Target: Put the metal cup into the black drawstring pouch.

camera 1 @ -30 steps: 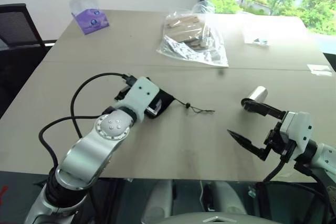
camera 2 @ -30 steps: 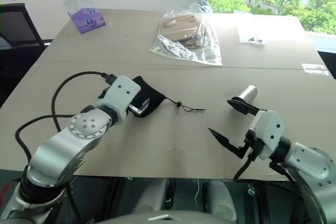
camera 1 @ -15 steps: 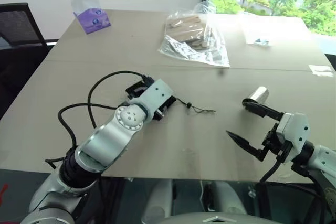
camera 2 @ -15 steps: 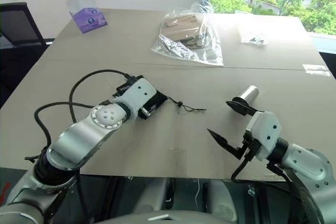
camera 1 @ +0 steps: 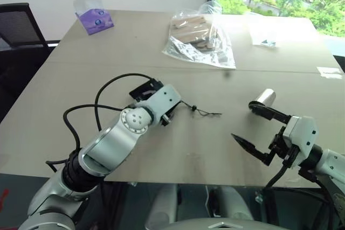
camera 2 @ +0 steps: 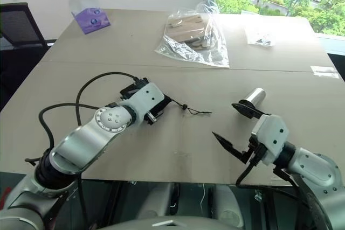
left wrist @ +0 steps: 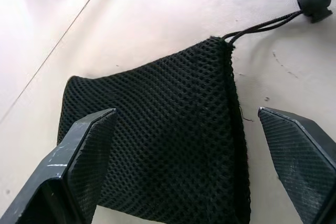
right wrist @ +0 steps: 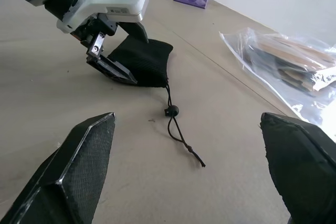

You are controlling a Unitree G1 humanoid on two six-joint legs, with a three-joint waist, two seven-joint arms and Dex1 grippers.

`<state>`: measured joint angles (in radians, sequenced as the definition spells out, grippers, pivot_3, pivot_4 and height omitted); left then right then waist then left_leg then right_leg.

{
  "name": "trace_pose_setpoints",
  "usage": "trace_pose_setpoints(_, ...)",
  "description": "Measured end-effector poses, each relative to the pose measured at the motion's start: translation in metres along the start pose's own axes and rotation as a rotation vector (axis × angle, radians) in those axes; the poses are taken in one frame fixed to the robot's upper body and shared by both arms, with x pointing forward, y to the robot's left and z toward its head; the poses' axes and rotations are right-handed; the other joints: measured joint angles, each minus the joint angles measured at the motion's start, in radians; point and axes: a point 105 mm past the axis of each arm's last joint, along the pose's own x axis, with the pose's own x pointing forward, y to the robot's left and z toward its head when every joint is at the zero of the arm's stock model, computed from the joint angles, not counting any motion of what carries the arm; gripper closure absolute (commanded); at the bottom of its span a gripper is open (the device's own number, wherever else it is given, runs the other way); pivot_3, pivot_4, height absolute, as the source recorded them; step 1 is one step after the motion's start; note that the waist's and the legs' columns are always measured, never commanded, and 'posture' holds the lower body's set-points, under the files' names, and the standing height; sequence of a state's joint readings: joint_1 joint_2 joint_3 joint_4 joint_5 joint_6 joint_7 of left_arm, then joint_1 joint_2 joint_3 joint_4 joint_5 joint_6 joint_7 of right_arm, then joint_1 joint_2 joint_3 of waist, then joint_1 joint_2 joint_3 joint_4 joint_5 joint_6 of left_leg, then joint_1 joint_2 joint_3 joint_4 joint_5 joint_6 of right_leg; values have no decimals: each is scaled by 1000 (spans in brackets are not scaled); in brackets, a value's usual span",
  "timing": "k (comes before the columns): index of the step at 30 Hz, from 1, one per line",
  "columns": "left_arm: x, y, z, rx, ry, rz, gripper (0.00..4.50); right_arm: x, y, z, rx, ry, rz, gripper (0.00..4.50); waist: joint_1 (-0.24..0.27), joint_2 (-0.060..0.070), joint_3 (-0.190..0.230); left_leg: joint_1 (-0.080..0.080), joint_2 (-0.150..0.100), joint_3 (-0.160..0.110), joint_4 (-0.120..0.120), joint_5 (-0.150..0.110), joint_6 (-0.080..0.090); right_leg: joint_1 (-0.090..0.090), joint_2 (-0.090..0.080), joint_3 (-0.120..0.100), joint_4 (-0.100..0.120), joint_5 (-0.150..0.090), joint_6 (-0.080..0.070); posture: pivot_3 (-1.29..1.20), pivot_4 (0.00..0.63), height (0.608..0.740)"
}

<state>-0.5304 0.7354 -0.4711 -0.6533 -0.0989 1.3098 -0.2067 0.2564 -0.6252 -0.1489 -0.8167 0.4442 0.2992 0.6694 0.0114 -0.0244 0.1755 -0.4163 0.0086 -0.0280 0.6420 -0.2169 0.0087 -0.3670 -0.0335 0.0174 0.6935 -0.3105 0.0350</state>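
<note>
Tabletop: pouch flat, mouth and cord toward centre; left gripper astride it, jaws apart, nothing held. Cup on its side, just beyond right gripper, jaws apart, nearer arm.

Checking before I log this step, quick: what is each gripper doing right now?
Left gripper: jaws open, straddling the black drawstring pouch, holding nothing.
Right gripper: jaws open, empty, near the metal cup.
</note>
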Motion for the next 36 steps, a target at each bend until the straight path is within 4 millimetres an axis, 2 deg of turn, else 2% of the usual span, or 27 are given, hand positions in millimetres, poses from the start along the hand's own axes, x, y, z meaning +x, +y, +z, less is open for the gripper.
trace_pose_setpoints(4, 7, 1, -8, 52, 42, 50, 30, 1, 1, 0, 4, 0, 4, 0, 0, 0, 0, 0, 0, 0, 0, 0, 0, 0, 0, 0, 0, 0, 0, 0, 150, 740)
trace_pose_setpoints(7, 10, 3, -11, 69, 62, 72, 685, 1, 1, 0, 4, 0, 3, 0, 0, 0, 0, 0, 0, 0, 0, 0, 0, 0, 0, 0, 0, 0, 0, 0, 150, 740)
trace_pose_setpoints(11, 12, 7, -10, 83, 58, 89, 2446, 1, 1, -1, 5, 1, -1, 0, 0, 0, 0, 0, 0, 0, 0, 0, 0, 0, 0, 0, 0, 0, 0, 0, 150, 740)
trace_pose_setpoints(12, 13, 7, -10, 82, 57, 84, 3098, 2, 1, -1, 5, 3, -5, 0, 0, 0, 0, 0, 0, 0, 0, 0, 0, 0, 0, 0, 0, 0, 0, 0, 150, 740)
trace_pose_setpoints(15, 13, 9, -11, 66, 61, 68, 4395, 3, -1, -2, -4, 11, -23, 0, 0, 0, 0, 0, 0, 0, 0, 0, 0, 0, 0, 0, 0, 0, 0, 0, 150, 740)
trace_pose_setpoints(22, 9, 28, -11, -149, 27, -1, 4484, 11, -14, -8, -50, 76, -115, 0, 0, 0, 0, 0, 0, 0, 0, 0, 0, 0, 0, 0, 0, 0, 0, 0, 150, 740)
trace_pose_setpoints(31, 1, 34, -10, -690, -46, -325, 4484, 12, -39, -27, -135, 306, -245, 0, -1, 0, 0, 0, 0, -1, 1, 0, 0, 0, 1, -1, 1, 0, 0, 0, 150, 740)
trace_pose_setpoints(34, -7, 38, 2, -822, -105, -434, 4484, 12, -47, -29, -144, 330, -280, 0, -1, 0, 0, -1, -1, -1, 1, 0, 0, 0, 1, -2, 1, 0, 0, 0, 150, 740)
trace_pose_setpoints(36, -9, 38, 2, -844, -109, -459, 4484, 10, -52, -34, -147, 353, -302, 0, -2, 0, 0, -1, -1, 0, 1, 0, 0, 0, 0, -1, 1, 0, 0, 0, 150, 740)
